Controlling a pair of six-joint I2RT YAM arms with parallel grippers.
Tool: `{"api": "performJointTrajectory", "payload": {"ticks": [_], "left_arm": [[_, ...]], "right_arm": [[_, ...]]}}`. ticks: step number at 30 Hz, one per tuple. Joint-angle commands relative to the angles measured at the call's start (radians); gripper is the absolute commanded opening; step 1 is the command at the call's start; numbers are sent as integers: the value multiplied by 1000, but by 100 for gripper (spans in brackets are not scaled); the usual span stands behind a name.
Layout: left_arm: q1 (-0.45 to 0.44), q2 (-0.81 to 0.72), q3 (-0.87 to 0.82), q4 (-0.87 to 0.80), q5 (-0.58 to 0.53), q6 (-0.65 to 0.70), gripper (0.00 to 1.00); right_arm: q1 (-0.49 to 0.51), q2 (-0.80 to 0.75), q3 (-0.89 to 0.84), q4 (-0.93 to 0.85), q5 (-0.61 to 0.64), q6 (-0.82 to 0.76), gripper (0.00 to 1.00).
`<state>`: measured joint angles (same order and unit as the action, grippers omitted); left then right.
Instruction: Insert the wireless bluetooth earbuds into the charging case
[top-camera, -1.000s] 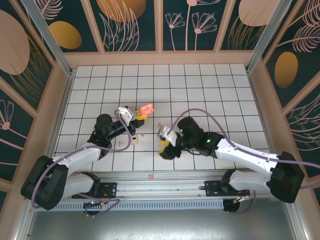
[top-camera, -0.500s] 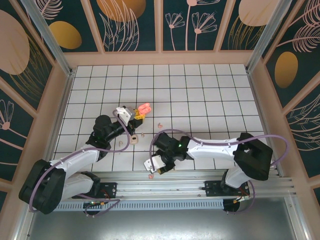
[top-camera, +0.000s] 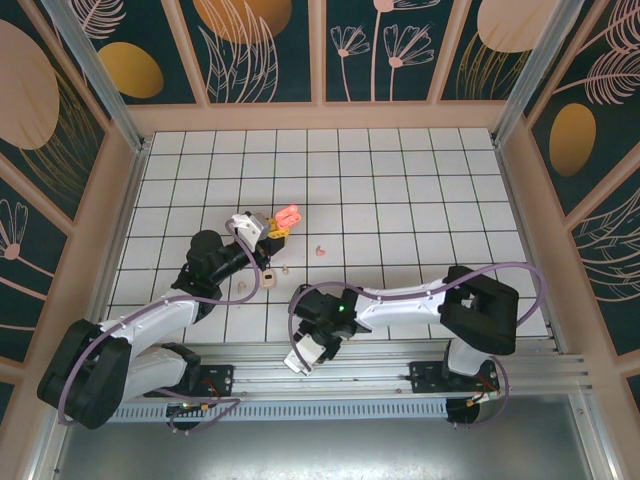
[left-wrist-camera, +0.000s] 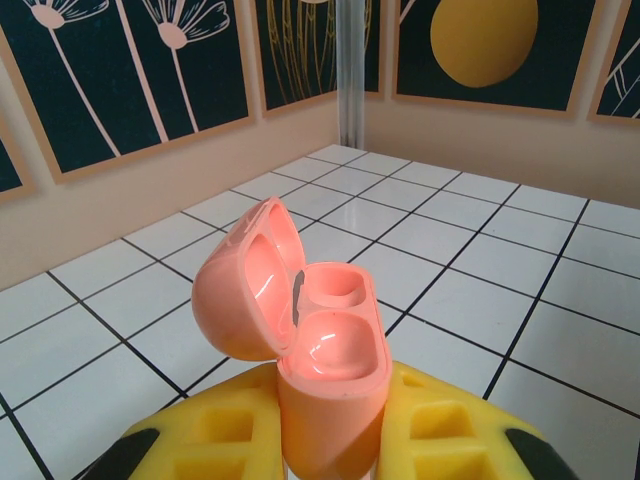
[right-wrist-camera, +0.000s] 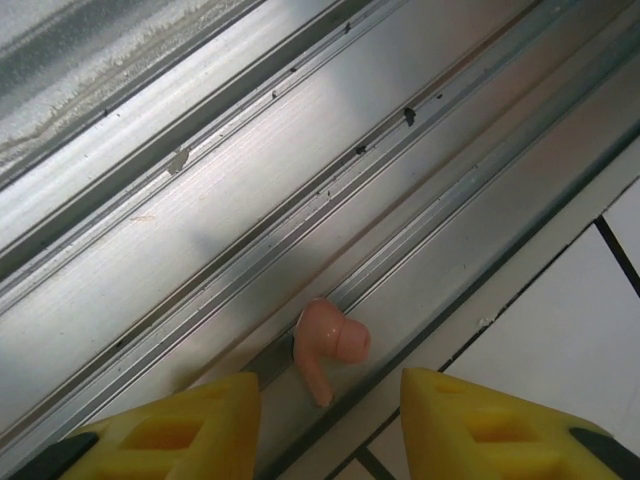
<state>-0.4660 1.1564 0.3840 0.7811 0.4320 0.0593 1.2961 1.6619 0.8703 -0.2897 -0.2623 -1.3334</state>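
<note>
The coral-pink charging case (left-wrist-camera: 330, 370) stands upright with its lid swung open and both wells bare. My left gripper (left-wrist-camera: 330, 445) is shut on its lower body; from above, the left gripper (top-camera: 273, 229) holds the case (top-camera: 290, 215) left of the table's middle. One coral-pink earbud (right-wrist-camera: 328, 345) lies in a groove of the aluminium rail. My right gripper (right-wrist-camera: 330, 430) hangs over it, open, its yellow fingertips (right-wrist-camera: 190, 425) either side and apart from it. In the top view the right gripper (top-camera: 298, 358) is at the table's near edge. Another pink earbud (top-camera: 319, 250) lies on a tile.
A small cream bud (top-camera: 284, 268) and a larger cream-beige piece (top-camera: 246, 287) lie on the tiles beside my left forearm. The grooved metal rail (top-camera: 380, 362) runs along the near edge of the tiled floor. Wooden walls enclose the other sides.
My right arm has swung back from the table's middle to the near rail and now hangs over the pink earbud there, its jaws a little narrower. The left arm has barely moved.
</note>
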Motion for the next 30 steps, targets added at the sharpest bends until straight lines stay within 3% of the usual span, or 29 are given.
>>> {"api": "performJointTrajectory", "payload": {"ticks": [1, 18, 30], "left_arm": [[-2, -3, -8, 14, -16, 9, 9], [-2, -7, -7, 7, -17, 10, 9], [-2, -9, -2, 3, -18, 11, 9]], "right_arm": [[9, 35, 33, 16, 31, -61, 42], [37, 98, 49, 31, 68, -108, 39], [37, 123, 64, 13, 97, -92, 26]]}}
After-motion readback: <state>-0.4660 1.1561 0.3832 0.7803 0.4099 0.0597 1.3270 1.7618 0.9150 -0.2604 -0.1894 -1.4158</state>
